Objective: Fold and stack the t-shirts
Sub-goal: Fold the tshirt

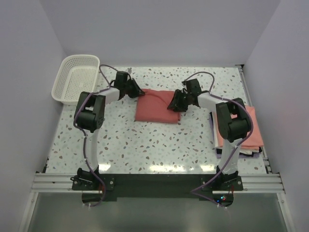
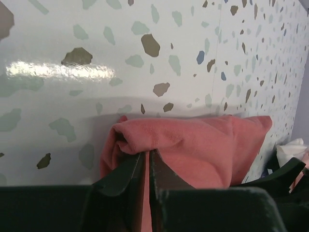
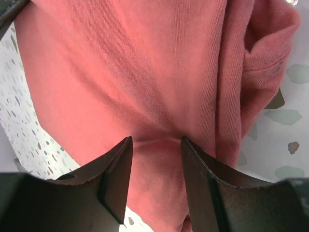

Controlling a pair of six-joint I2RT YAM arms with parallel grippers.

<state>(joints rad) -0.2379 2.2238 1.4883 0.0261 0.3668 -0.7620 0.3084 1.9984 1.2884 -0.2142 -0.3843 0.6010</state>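
Note:
A dusty red t-shirt (image 1: 157, 106) lies folded into a rectangle at the table's middle. My left gripper (image 1: 138, 92) is at its far left corner; in the left wrist view the left gripper (image 2: 146, 153) is shut on a thin layer of the red t-shirt (image 2: 193, 145). My right gripper (image 1: 175, 102) is at the shirt's right edge; in the right wrist view the right gripper (image 3: 155, 141) is open, its fingers astride a ridge of the red cloth (image 3: 135, 72). A salmon pink t-shirt (image 1: 246, 128) lies folded at the right edge, partly under my right arm.
A white lattice basket (image 1: 76, 77) stands at the far left corner. White and dark cloth edges (image 1: 251, 152) show under the pink shirt. The table's metal rail (image 1: 154, 181) runs along the near edge. Walls close in on three sides.

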